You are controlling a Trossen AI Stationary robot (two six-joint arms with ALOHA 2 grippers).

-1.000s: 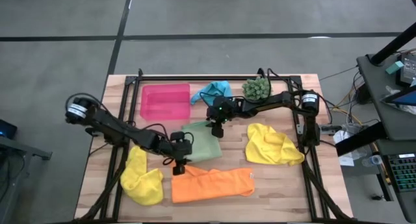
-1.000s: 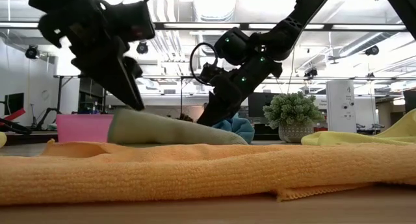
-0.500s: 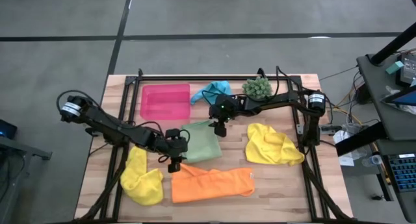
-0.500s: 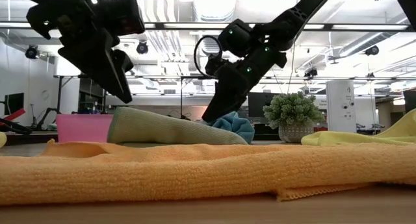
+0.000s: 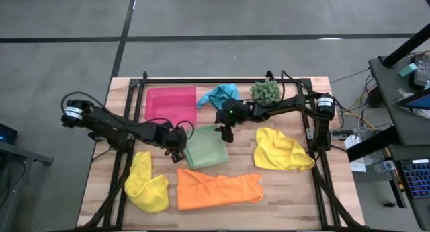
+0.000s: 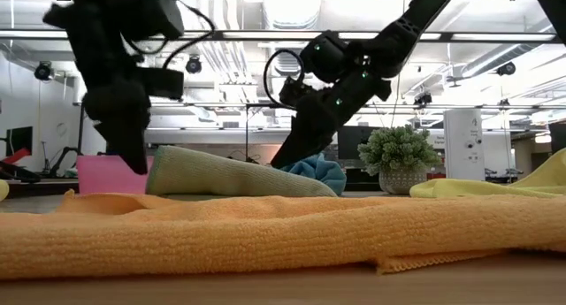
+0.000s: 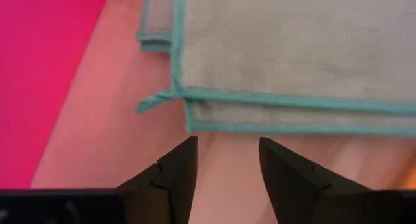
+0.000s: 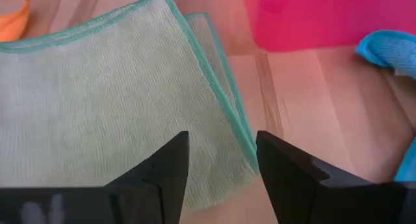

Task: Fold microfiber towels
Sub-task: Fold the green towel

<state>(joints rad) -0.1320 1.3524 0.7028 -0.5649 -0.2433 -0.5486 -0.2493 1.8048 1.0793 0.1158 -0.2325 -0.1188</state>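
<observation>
You are looking at the wooden table [image 5: 289, 191], where the folded light green towel [image 5: 206, 148] is lying in the middle, just beside the pink tray [image 5: 170, 104]. Your left gripper [image 5: 177, 143] is hanging at the towel's left edge, fingers parted and gripping nothing. Your right gripper [image 5: 226, 131] is hovering over its far right corner, likewise released.

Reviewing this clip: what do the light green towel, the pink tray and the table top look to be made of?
Light green towel: soft napped cloth, likely microfiber; fuzzy matte surface with a stitched teal edge, folded in layers.
Pink tray: probably plastic; uniform bright pink, smooth, slightly see-through look.
Table top: wood, likely butcher-block; pale parallel strips with grain, matte finish.
</observation>
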